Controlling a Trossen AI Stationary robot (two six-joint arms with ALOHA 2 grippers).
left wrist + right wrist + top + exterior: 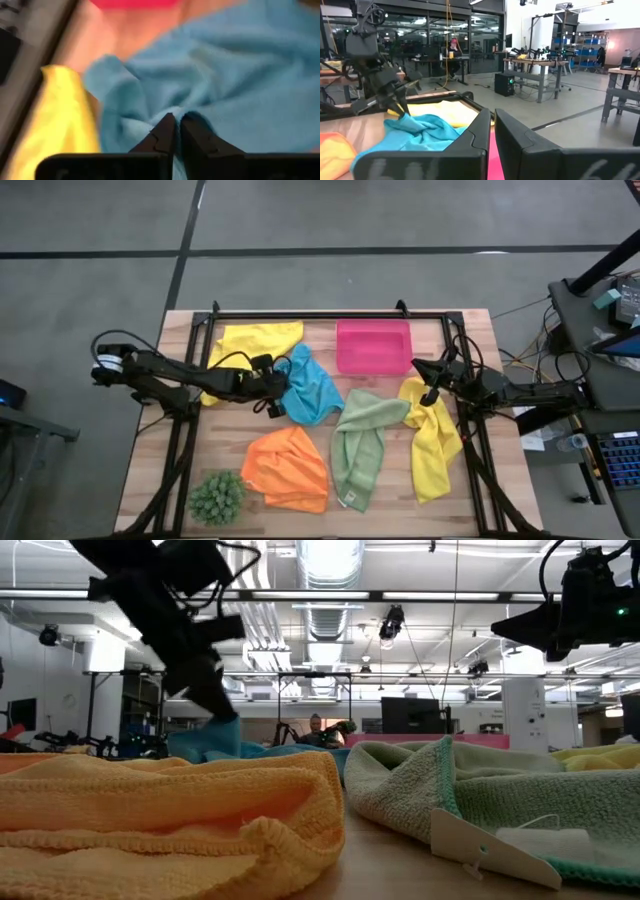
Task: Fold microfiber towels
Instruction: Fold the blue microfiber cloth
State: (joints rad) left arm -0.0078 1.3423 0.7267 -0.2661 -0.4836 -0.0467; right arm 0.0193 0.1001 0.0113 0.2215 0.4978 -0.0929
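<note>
Left gripper [279,393] clamped on left edge of turquoise towel [312,388], at table centre, beside tray [374,346] — grasp step in hand. Next move, judged: edge lifted, drawn across for fold. Right gripper [429,379] closed, empty — held above yellow towel [432,438].

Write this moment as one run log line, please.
left gripper: shut on turquoise towel | right gripper: shut, empty, raised above yellow towel | folded: none visible
</note>
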